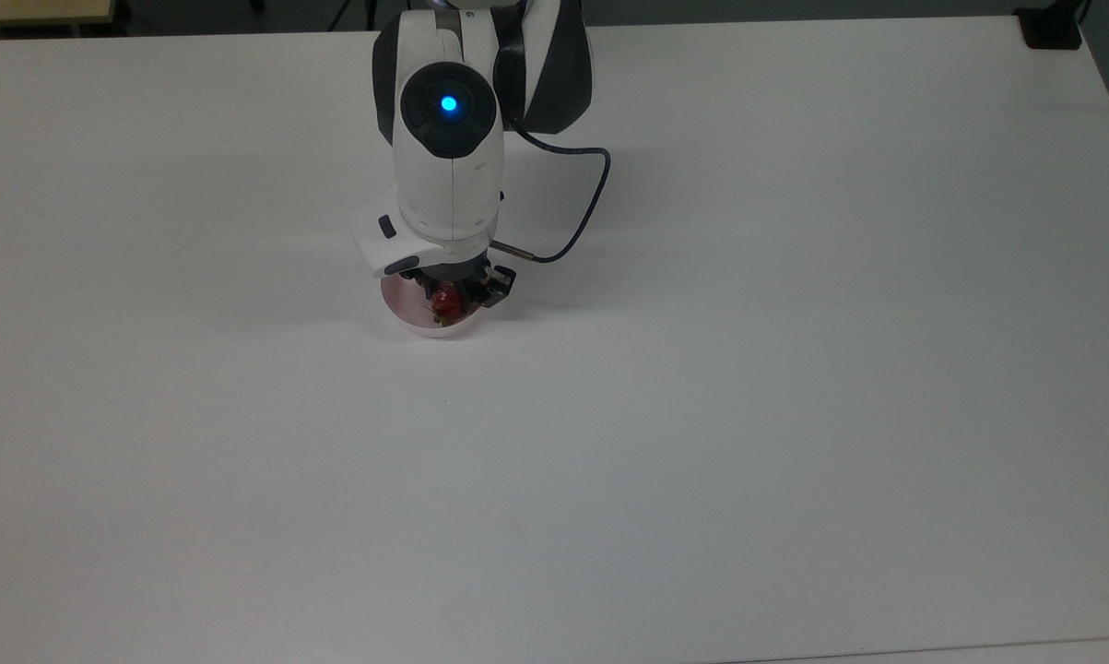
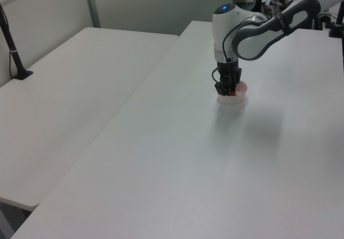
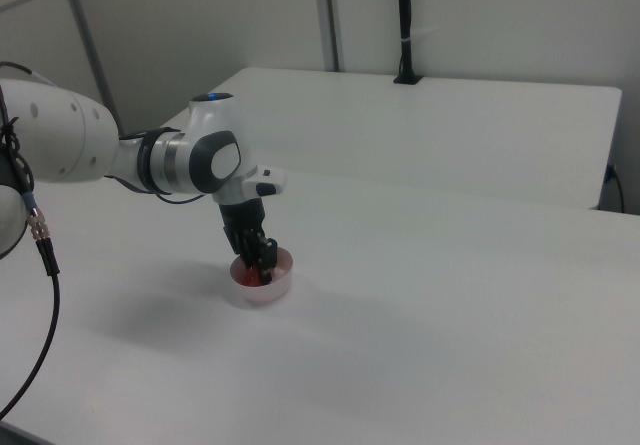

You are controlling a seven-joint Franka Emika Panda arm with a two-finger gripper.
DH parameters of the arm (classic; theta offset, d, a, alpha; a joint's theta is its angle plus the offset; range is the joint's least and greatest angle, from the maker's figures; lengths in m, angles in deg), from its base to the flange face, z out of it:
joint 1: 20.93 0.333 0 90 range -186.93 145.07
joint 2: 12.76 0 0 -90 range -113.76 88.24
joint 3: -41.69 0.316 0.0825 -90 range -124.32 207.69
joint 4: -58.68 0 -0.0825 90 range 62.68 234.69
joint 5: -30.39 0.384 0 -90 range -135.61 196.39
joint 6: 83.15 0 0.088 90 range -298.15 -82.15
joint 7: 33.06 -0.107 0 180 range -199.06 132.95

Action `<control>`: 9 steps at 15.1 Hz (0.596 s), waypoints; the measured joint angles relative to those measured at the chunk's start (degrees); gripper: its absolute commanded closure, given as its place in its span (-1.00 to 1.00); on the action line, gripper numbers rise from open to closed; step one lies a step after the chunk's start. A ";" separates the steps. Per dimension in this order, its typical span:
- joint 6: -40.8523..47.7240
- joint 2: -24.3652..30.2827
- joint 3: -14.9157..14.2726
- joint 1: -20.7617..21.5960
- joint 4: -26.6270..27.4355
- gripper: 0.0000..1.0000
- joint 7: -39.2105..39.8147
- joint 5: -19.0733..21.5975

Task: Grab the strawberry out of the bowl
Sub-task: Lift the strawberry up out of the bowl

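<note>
The small pale pink bowl [image 1: 423, 326] stands on the white table, just under the arm's wrist. In it lies the red strawberry [image 1: 445, 302], its green stem toward the top view's bottom. My gripper [image 1: 449, 293] points straight down and reaches into the bowl, closed on the fruit, with a black finger on each side of the strawberry. From the left view, the gripper [image 2: 227, 91] is sunk into the bowl [image 2: 241, 98] and hides most of the fruit. In the right view the gripper [image 3: 258, 268] stands in the bowl [image 3: 278, 287], with a bit of red strawberry [image 3: 249, 278] beside its tips.
A black cable [image 1: 591, 198] loops from the wrist to the top view's right. A second white table [image 2: 70, 83] adjoins on the left view's left, with a black post [image 2: 13, 51] on it. Bare table [image 1: 701, 443] surrounds the bowl.
</note>
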 measured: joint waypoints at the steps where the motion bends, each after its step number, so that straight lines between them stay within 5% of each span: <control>1: 0.00 0.08 0.00 -0.01 -0.07 0.35 0.03 0.00; 9: 4.07 4.18 0.00 -0.93 -0.33 0.35 4.96 0.00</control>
